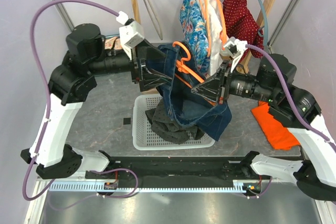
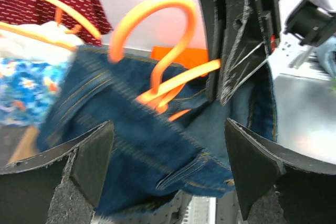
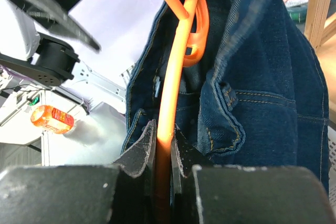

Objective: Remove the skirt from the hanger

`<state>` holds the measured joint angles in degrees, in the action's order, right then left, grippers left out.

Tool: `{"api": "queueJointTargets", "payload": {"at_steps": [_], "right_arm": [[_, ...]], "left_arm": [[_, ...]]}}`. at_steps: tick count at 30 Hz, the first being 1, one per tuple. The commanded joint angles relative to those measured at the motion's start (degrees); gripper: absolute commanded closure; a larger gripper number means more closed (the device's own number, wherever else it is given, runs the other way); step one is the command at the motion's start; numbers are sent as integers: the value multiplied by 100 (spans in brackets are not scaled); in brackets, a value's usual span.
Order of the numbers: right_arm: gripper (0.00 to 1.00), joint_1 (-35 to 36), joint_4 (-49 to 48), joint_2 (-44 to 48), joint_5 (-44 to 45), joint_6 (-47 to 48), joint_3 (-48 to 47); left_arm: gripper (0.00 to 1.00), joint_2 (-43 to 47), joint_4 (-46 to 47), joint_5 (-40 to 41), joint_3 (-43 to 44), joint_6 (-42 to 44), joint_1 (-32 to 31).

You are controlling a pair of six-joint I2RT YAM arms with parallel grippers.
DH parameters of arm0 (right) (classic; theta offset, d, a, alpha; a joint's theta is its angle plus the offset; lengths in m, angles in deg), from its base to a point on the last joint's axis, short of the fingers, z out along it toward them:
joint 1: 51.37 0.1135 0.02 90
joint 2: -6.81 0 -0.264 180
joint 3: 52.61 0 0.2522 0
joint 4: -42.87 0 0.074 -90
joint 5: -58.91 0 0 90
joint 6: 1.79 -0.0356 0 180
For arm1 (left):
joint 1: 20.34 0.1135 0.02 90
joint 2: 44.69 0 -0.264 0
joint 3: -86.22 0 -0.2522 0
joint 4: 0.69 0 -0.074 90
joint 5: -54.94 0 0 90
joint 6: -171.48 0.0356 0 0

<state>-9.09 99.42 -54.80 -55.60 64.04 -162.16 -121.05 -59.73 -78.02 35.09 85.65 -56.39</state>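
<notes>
Loosely bunched dk denim skirt (image 1: 184,103), on orange hanger (image 3: 176,66)

Top cam looks down on the denim skirt (image 1: 191,103) from high overhead, a fair way off. Left wrist cam faces it close from its left, right wrist cam even closer from its right. All three catch it and the orange hanger (image 1: 184,68).

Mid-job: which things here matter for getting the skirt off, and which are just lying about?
In the job: denim skirt; orange hanger; right gripper, jaws shut on the hanger; left gripper, jaws open.
Lying about: white basket; orange cloth; floral garment; red garment.
</notes>
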Motion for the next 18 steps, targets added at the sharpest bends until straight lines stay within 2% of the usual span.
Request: {"api": "queueJointTargets", "payload": {"at_steps": [1,7,12,18], "right_arm": [[100,52,-842,359,-36,184,-248],[100,61,-816,491,-1,175,-212],[100,61,-815,491,-106,114,-247],[100,52,-912,518,-422,-44,-291]], "left_arm": [[7,148,-604,323,678,698,46],[6,104,-1237,1368,1565,1586,54],[3,147,-1143,2441,1586,2263,72],[0,51,-1088,1608,847,3369,230]]}}
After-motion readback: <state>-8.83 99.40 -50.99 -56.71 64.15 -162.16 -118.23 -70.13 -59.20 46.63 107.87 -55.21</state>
